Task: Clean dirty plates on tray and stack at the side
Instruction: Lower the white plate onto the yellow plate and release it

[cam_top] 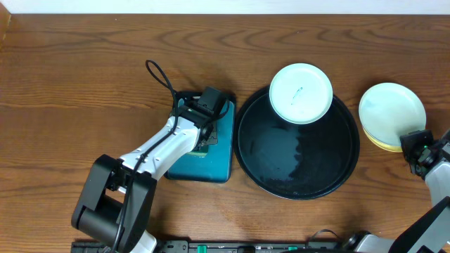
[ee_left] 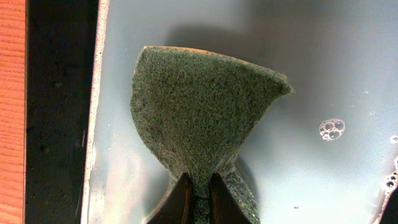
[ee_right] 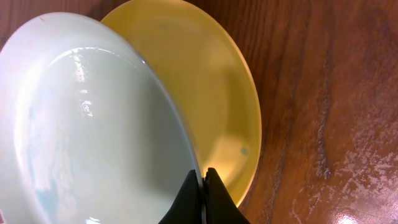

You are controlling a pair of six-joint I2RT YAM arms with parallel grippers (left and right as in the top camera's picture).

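Observation:
A mint-white plate (cam_top: 301, 93) with a small blue-green smear lies on the back rim of the round black tray (cam_top: 281, 179). To the right, off the tray, a second mint-white plate (cam_top: 391, 111) (ee_right: 93, 124) sits over the pale yellow plate (cam_top: 383, 145) (ee_right: 217, 93). My right gripper (cam_top: 416, 143) (ee_right: 203, 177) is shut on the rim of that mint-white plate. My left gripper (cam_top: 204, 112) (ee_left: 199, 186) is shut on a green scouring sponge (ee_left: 199, 106), held over the wet teal tray (cam_top: 218, 158).
The teal rectangular tray (ee_left: 323, 74) holds a film of water with a few bubbles and sits just left of the black tray. A black cable (cam_top: 160, 76) loops behind the left arm. The table (cam_top: 70, 84) is brown wood.

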